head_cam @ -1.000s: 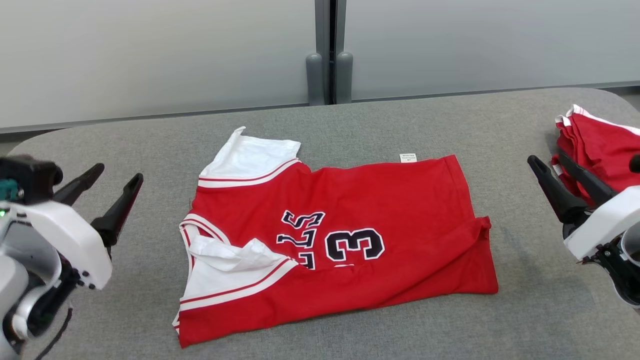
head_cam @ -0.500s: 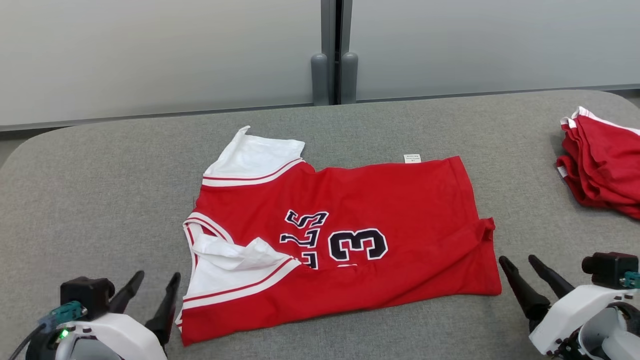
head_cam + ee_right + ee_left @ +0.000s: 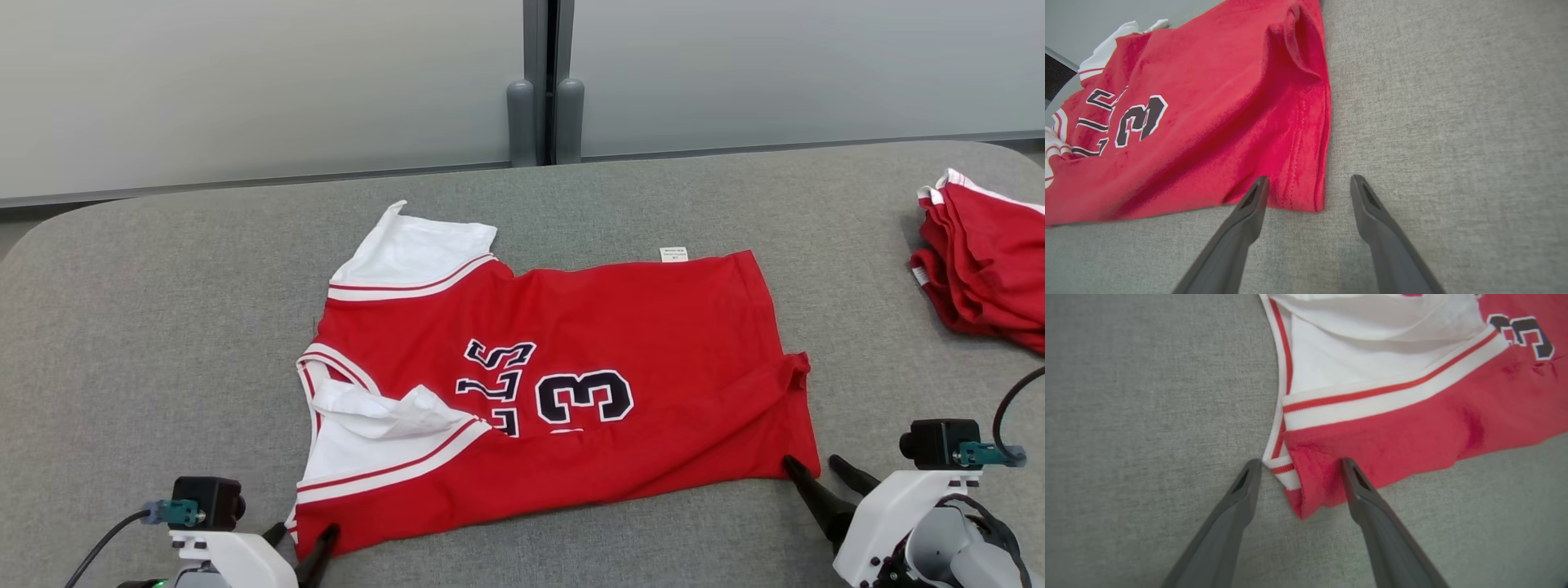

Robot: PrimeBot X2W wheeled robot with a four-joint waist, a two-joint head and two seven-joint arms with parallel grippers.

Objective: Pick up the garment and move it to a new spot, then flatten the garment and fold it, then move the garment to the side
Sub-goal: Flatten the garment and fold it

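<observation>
The jersey lies spread in the middle of the table, number up, armholes toward my left and hem toward my right. A pile of other red garments sits well apart at the far right.

My left gripper is low at the near left corner, fingers spread wide and holding nothing. One tip rests on bare table just beside the white trim and the other is over the red cloth, so the corner sits between them. My right gripper is just as wide and just as empty at the near right corner. Its left finger is at the hem's edge and its right finger is over bare table.

I judge I have set both this way to pinch the two near corners together, so the near edge rises evenly. The cloth is rumpled near the right hem and at the left armhole, and a lopsided pull could deepen that.
</observation>
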